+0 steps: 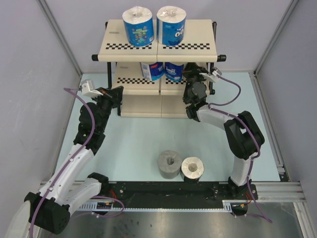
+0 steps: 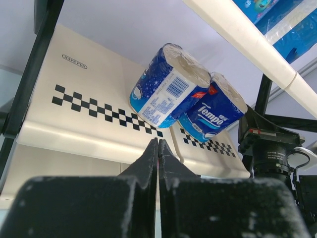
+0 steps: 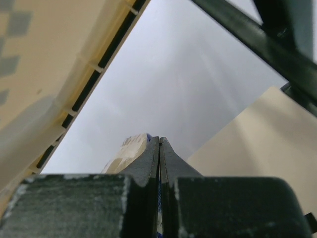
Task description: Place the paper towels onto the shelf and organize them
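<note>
We're reading "Tempo" on the blue-wrapped white paper roll (image 2: 210, 111) and "HAVE FUN" on the cream checkered shelf board (image 2: 99, 79). We're seeing the left gripper (image 2: 158, 141) sitting fully closed and empty, and the right gripper (image 3: 159, 140) fully closed too.

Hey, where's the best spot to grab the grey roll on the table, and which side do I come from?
Come straight down from above: the grey roll stands on end with its hollow core facing up. Probably put one finger in the core and one on its free left wall, since the white roll crowds its right side.
</note>
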Controlling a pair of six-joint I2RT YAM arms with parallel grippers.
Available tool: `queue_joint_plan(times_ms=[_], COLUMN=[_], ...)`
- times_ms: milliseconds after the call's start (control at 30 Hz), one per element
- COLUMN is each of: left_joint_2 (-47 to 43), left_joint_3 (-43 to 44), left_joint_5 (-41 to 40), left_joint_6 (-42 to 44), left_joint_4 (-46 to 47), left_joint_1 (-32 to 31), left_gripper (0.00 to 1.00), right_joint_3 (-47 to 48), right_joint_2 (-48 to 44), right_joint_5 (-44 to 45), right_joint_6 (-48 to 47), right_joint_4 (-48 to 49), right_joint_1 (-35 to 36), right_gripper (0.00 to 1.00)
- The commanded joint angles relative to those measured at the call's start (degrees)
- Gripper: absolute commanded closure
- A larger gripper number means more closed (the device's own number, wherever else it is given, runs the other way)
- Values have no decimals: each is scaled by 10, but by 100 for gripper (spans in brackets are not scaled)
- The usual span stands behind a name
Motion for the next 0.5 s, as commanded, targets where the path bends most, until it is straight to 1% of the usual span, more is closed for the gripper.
queue_joint_plan(times_ms=[0, 467], left_joint_2=[-6, -12], left_joint_3=[-5, -6], left_joint_5=[6, 7], left_joint_6=[12, 8], left_joint_4=[0, -4], left_joint_1=[7, 10], left_gripper=[100, 100], right_joint_3=[34, 34], right_joint_2=[16, 20], right_joint_5=[-26, -34], right_joint_6=[17, 17], right_joint_4=[-27, -37], right_joint_1=[5, 25], right_gripper=[100, 100])
